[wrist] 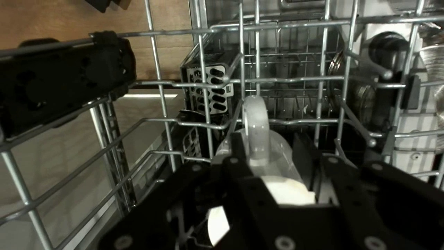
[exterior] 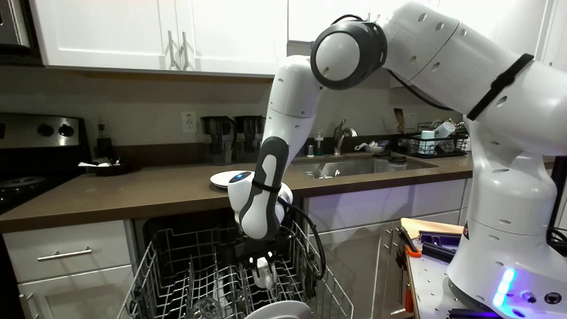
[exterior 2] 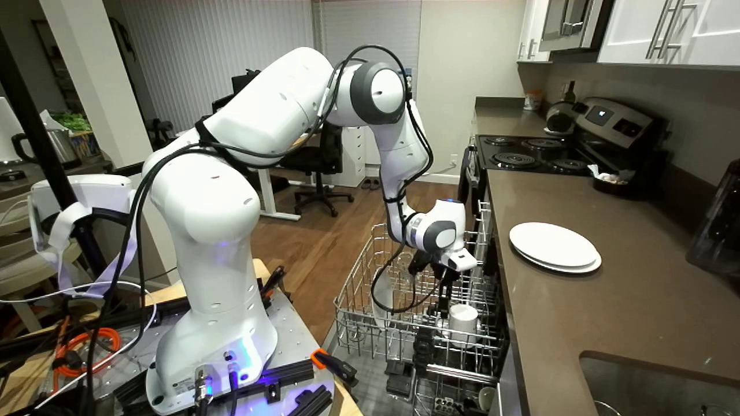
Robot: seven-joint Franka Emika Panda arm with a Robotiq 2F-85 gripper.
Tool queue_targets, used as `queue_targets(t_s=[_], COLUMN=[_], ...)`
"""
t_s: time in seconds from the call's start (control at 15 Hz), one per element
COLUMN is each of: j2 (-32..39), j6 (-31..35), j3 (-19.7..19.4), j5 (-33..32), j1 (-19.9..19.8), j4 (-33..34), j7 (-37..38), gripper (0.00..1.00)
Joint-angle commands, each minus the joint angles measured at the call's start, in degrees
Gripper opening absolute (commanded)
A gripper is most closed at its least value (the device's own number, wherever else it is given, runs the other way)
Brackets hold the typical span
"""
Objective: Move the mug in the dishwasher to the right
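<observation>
The white mug (exterior: 265, 275) stands in the wire rack (exterior 2: 358, 316) of the pulled-out dishwasher; the mug also shows in an exterior view (exterior 2: 464, 325). In the wrist view the mug's handle (wrist: 257, 128) points up the picture, away from the gripper base. My gripper (wrist: 269, 143) is lowered into the rack at the mug, and it shows in an exterior view (exterior 2: 444, 303). Its fingers are apart, with the handle between them, close to the left finger in the wrist view. A gap shows between the handle and the right finger. The gripper base hides part of the mug body.
A white plate (exterior: 283, 309) stands in the rack, and a clear glass (exterior: 207, 307) lies near it. Rack tines and side wires surround the gripper. A lower rack shows below. The counter edge (exterior 2: 514, 323) runs beside the rack. White plates (exterior 2: 555, 245) lie on the counter.
</observation>
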Motion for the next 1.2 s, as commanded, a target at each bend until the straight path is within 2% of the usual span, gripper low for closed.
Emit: queue_targets(t_s=[0.0, 0.07, 0.13, 0.33, 0.4, 0.53, 0.67, 0.8, 0.87, 0.93, 1.13], j2=[-3.50, -4.18, -5.34, -8.65, -10.07, -12.58, -15.40, -17.85, -18.96, -20.04, -22.96], j6=[-4.39, -5.32, -6.38, -9.44, -10.05, -10.42, -10.36, -10.38, -10.40, -10.50, -9.89], j3=[-0.71, -0.89, -1.21, -2.88, -3.04, -2.80, -2.97, -3.45, -3.66, -3.85, -3.99], j5=[1.12, 0.92, 0.57, -0.72, -1.06, -1.53, -2.43, -3.55, -4.29, -5.08, -7.66], j1=[1.98, 2.48, 3.26, 6.10, 6.79, 7.53, 8.80, 10.20, 10.84, 11.48, 12.82], j4=[-1.76, -2.03, -2.65, -4.45, -5.27, -6.82, -8.93, -10.84, -11.78, -12.67, -15.59], j7=[-1.45, -1.18, -0.75, 0.95, 1.10, 0.57, 0.92, 1.84, 2.41, 3.09, 5.48], gripper=[0.57, 0.61, 0.60, 0.47, 0.50, 0.45, 0.44, 0.54, 0.63, 0.79, 0.97])
